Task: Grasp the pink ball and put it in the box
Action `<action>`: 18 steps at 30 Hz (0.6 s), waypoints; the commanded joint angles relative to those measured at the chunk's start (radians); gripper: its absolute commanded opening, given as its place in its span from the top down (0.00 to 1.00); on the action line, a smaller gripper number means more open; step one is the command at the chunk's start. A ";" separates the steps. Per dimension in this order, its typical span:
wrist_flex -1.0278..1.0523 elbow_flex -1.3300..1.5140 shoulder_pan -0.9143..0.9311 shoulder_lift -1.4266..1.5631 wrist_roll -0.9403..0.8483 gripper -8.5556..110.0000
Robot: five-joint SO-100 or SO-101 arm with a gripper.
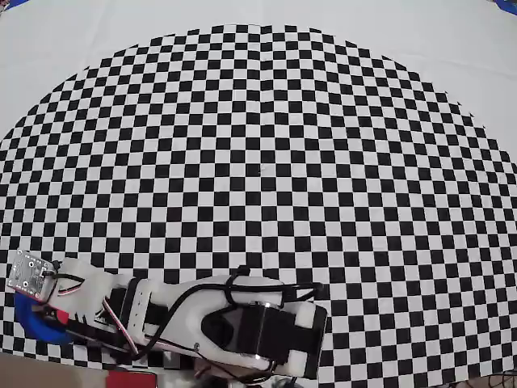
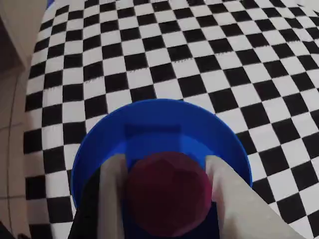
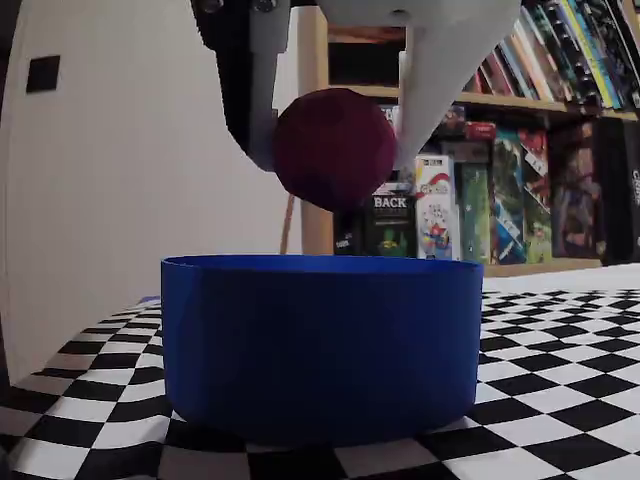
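The pink ball [image 3: 333, 148] hangs directly over the round blue box [image 3: 320, 345], clear of its rim. My gripper [image 3: 335, 160] is shut on the ball, one white finger [image 3: 268, 90] pressed to each side. In the wrist view the ball [image 2: 168, 191] sits between the fingers [image 2: 113, 189] with the box [image 2: 159, 122] below it. From overhead, only a sliver of the box [image 1: 34, 323] shows at the lower left under my arm [image 1: 202, 319]. The ball is hidden there.
A black-and-white checkered mat [image 1: 266, 162] covers the table. The box stands near its left edge, where bare floor [image 2: 12, 99] begins. A bookshelf [image 3: 520, 150] stands behind. A small red flat piece [image 1: 133, 377] lies at the arm's base.
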 commanded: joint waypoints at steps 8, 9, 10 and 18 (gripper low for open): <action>-0.043 -0.015 -0.008 -0.037 0.002 0.93; -0.051 -0.015 -0.008 -0.041 0.000 0.93; -0.055 -0.015 -0.008 -0.044 0.000 0.93; -0.058 -0.015 -0.008 -0.058 -0.006 0.93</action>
